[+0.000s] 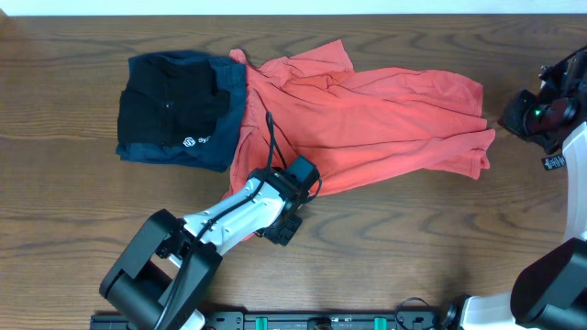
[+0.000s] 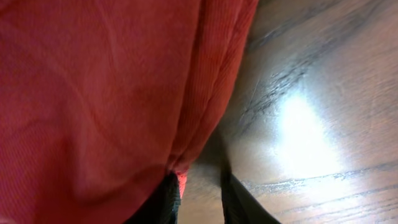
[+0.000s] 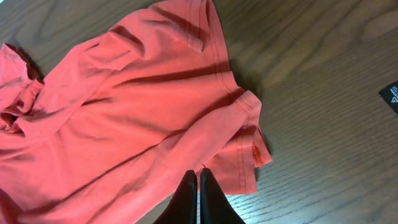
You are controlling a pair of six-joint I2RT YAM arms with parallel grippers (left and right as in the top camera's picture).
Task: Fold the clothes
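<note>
The wooden table [image 1: 73, 229] lies under both pincers. The coral-red T-shirt [image 1: 385, 110] is spread across it, flat but rumpled, filling the stretch between the two pincers. Its near hem reaches the tips of the left pincer [image 2: 200, 199], and its bottom hem lies just ahead of the tips of the right pincer [image 3: 198, 186]. Ahead of the left pincer and off to its left sits a folded navy garment [image 1: 225, 151], touching the shirt's edge, with a folded black garment [image 1: 170, 105] on top of it.

The left pincer stands slightly open, with bare wood showing in the narrow gap. A tip of the red hem pokes in against one finger [image 2: 165, 205]. It seems to touch that finger only, though the view is too close to be sure it is not nipped. The right pincer is closed tight, its fingers [image 3: 186, 202] pressed together on nothing.
</note>
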